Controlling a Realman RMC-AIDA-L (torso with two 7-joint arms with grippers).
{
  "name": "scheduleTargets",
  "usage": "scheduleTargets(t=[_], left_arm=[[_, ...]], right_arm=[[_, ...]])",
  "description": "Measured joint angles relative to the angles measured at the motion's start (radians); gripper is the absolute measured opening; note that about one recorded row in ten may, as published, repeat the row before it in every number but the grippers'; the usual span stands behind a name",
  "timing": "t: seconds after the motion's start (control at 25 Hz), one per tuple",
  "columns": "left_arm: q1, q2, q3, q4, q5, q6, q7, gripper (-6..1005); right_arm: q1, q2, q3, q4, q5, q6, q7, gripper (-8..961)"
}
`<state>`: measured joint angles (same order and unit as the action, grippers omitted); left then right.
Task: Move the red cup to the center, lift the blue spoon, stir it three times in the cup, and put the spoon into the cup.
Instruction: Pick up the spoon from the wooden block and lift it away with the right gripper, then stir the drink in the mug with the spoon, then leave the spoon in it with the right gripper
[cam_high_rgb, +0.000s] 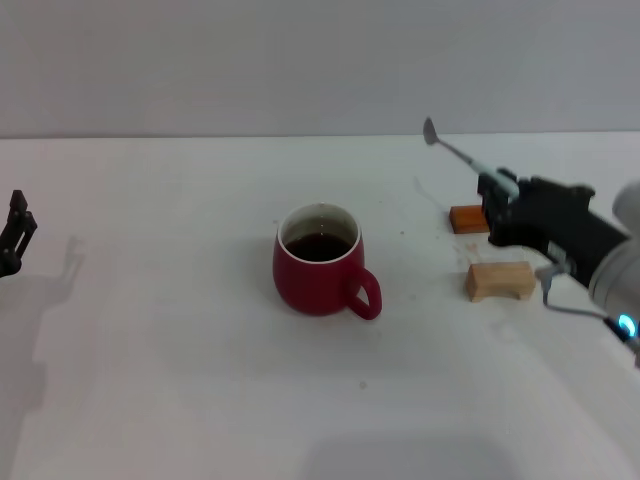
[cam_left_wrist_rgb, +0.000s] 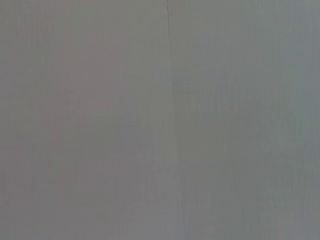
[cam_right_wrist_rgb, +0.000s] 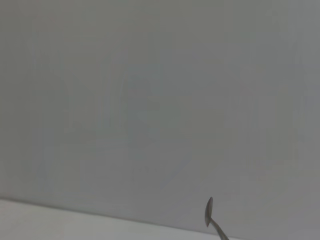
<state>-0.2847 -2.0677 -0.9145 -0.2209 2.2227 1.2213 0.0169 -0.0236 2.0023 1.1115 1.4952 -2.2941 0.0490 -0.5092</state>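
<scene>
**Spoon lifted at the right, cup waiting at centre**

The red cup (cam_high_rgb: 318, 262) is seen upright near the middle of the worktop (cam_high_rgb: 180, 400), dark liquid inside, handle turned toward the robot and slightly right. The blue spoon (cam_high_rgb: 462, 152) is held clear of the worktop by the right hand (cam_high_rgb: 497, 203), pinched at the handle end; its long axis is angled up and away, with the bowl at the far high end, pointing towards the cup's side. In the right wrist view only the spoon bowl (cam_right_wrist_rgb: 209, 212) is caught against the blank wall.

The key relation: the cup lies to the left of the right hand and nearer the robot, well apart. The bowl is judged to need tipping downward and carrying leftward over the cup mouth before stirring can be started.

An orange-brown block (cam_high_rgb: 468, 218) and a tan wooden block (cam_high_rgb: 499, 280) are seen beside the right hand on the worktop. The left hand (cam_high_rgb: 14, 237) is parked at the far left edge; whether it is spread cannot be told. The left wrist view gives only blank surface.
</scene>
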Motion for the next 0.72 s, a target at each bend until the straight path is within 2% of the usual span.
scheduleTargets(t=[0.04,0.08,0.16,0.2,0.24,0.28,0.36,0.4,0.44,0.56,0.68,0.72], left_arm=[[0.000,0.000,0.000,0.000,0.000,0.000,0.000,855],[-0.001,0.000,-0.001,0.000,0.000,0.000,0.000,855],[-0.006,0.000,-0.003,0.003,0.000,-0.001,0.000,854],[-0.006,0.000,-0.003,0.003,0.000,-0.001,0.000,854],[-0.007,0.000,-0.004,0.003,0.000,-0.002,0.000,854],[-0.009,0.000,-0.008,0.003,0.000,-0.004,0.000,854],[-0.013,0.000,-0.014,0.005,0.000,-0.008,0.001,854],[-0.015,0.000,-0.015,0.006,0.000,-0.009,0.001,854],[-0.017,0.000,-0.016,0.007,0.000,-0.009,0.001,854],[-0.017,0.000,-0.016,0.008,0.000,-0.009,0.001,855],[-0.017,0.000,-0.016,0.009,0.000,-0.005,0.001,855],[-0.017,0.000,-0.016,0.009,0.000,-0.005,0.001,855]], right_arm=[[-0.007,0.019,0.035,0.024,-0.030,0.058,0.000,130],[-0.015,0.048,0.080,0.055,-0.070,0.124,0.000,130],[-0.009,0.075,0.148,0.118,-0.144,0.259,0.023,130],[-0.009,0.075,0.148,0.118,-0.144,0.259,0.023,130],[0.010,0.072,0.174,0.159,-0.158,0.334,0.052,130],[0.010,0.072,0.174,0.159,-0.158,0.334,0.052,130],[0.038,0.072,0.221,0.199,-0.164,0.441,0.070,130],[0.074,0.074,0.266,0.225,-0.165,0.545,0.089,130],[0.074,0.074,0.266,0.225,-0.165,0.545,0.089,130],[0.161,0.071,0.335,0.257,-0.165,0.723,0.124,130],[0.194,0.072,0.361,0.275,-0.167,0.800,0.131,131],[0.234,0.072,0.381,0.299,-0.177,0.885,0.151,131]])
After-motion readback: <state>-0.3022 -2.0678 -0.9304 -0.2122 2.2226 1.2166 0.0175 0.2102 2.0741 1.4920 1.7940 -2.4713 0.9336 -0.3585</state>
